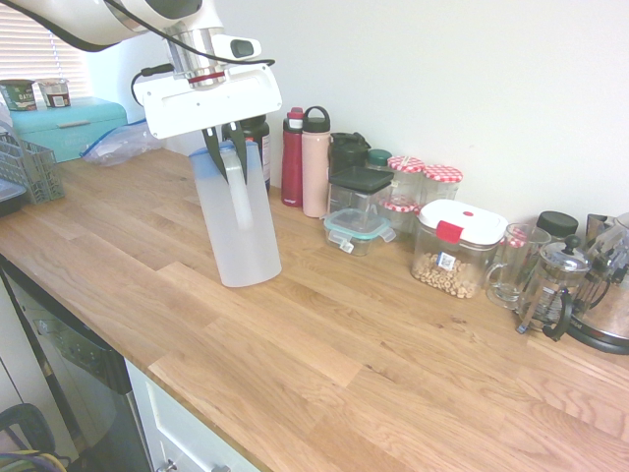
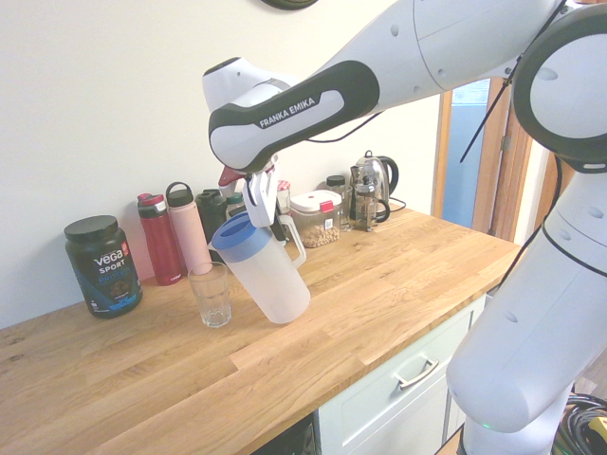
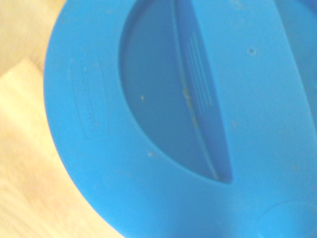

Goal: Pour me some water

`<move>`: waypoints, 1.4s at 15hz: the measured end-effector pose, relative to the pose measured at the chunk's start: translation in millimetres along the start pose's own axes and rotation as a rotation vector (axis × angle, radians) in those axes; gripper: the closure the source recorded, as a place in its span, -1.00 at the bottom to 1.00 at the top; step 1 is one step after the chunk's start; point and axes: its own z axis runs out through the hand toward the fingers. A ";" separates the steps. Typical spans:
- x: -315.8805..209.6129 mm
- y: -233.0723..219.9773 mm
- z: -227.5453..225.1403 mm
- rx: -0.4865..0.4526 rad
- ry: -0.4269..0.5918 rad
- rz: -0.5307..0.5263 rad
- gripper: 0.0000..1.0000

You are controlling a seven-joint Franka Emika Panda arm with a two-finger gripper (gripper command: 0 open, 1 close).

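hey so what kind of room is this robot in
Most likely a kitchen: a French press and an electric kettle stand on a wooden worktop, and there's a clear container of cereal-like pieces.

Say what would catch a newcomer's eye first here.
A frosted-white plastic jug with a blue lid draws the eye first, tilted in the grip of the robot's two-fingered hand, its lid end toward a clear ribbed drinking glass. Next comes the black Vega Sport tub on the wooden counter by the wall, beside a red bottle.
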 end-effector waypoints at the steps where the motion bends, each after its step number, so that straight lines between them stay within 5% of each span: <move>1: -0.1 -2.0 -1.4 -0.019 0.003 -0.015 1.00; 21: 40.3 -29.8 -4.4 -0.318 -0.025 -0.206 1.00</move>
